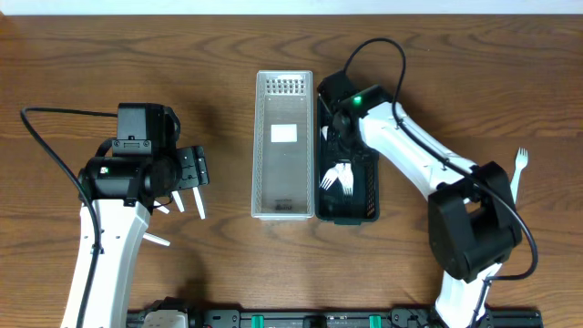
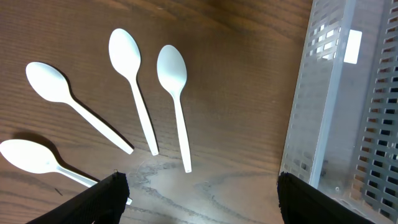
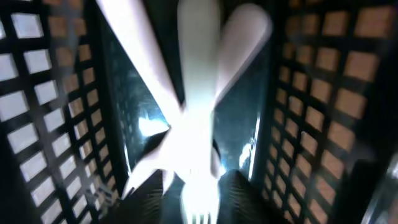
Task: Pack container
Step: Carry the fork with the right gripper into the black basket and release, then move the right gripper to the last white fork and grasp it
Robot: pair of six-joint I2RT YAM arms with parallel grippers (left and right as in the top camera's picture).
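Observation:
A black mesh container (image 1: 368,196) stands right of a clear perforated container (image 1: 283,146). White forks (image 1: 339,178) lie in the black one. My right gripper (image 1: 335,128) is down inside its middle. In the right wrist view the jaws (image 3: 199,196) are opening around a blurred white fork (image 3: 199,93), and other forks (image 3: 245,34) lie beneath it. My left gripper (image 2: 199,199) is open and empty above several white spoons (image 2: 174,93) on the table, left of the clear container (image 2: 336,93).
One more white fork (image 1: 519,173) lies on the table at the far right. A spoon (image 1: 157,239) lies beside my left arm. The black container's mesh walls (image 3: 56,124) close in on both sides of the right gripper.

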